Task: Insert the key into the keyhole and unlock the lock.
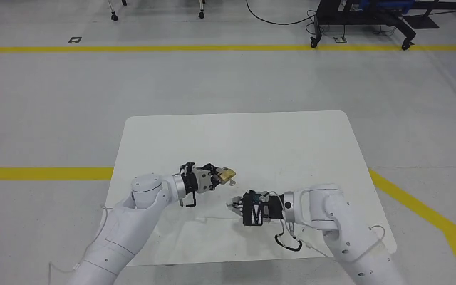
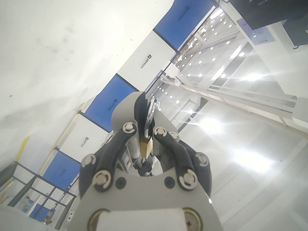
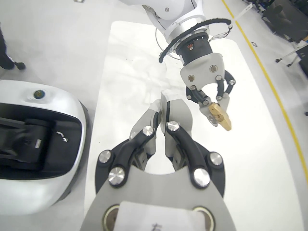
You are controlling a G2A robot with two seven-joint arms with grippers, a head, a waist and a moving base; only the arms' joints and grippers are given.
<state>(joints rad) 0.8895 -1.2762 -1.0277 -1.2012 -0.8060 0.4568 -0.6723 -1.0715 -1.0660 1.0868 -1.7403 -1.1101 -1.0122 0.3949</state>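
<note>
A small brass padlock (image 1: 226,173) with a silver shackle is held above the white table (image 1: 285,135), my left gripper (image 1: 219,177) shut on it. In the left wrist view its brass body (image 2: 146,148) sits between the closed fingers (image 2: 125,116). The right wrist view shows the padlock (image 3: 222,119) sticking out past the left gripper (image 3: 216,110). My right gripper (image 1: 234,205) hovers just in front of and right of the lock, a short gap away. Its fingers (image 3: 154,118) are pressed together, and I cannot make out a key between them.
Both grippers hover over the middle of the table, well back from its front edge (image 1: 235,262). The far half of the tabletop (image 3: 134,56) is bare. A yellow floor line (image 1: 43,173) passes by the table's sides.
</note>
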